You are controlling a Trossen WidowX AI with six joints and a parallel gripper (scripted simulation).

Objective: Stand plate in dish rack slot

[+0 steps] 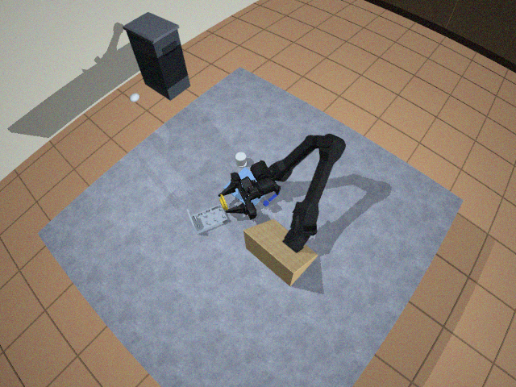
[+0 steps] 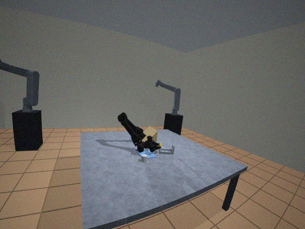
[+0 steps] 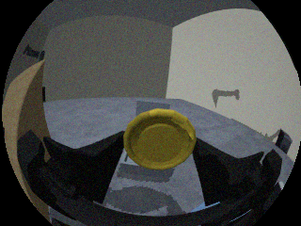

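The yellow plate is upright between the two fingertips, its face toward the wrist camera. My gripper is shut on it, one finger at each side of its rim. The grey dish rack sits on the table beyond the plate, with a taller wall at its far end. That end wall shows above the plate in the wrist view; the plate hides much of the rack there. The plate is held at the rack's near end, above table level. Whether it touches the rails cannot be told.
A light blue flat sheet lies under the gripper, with a white cylinder beside it. A blue utensil lies near the wrist. The arm's base stands at a wooden block.
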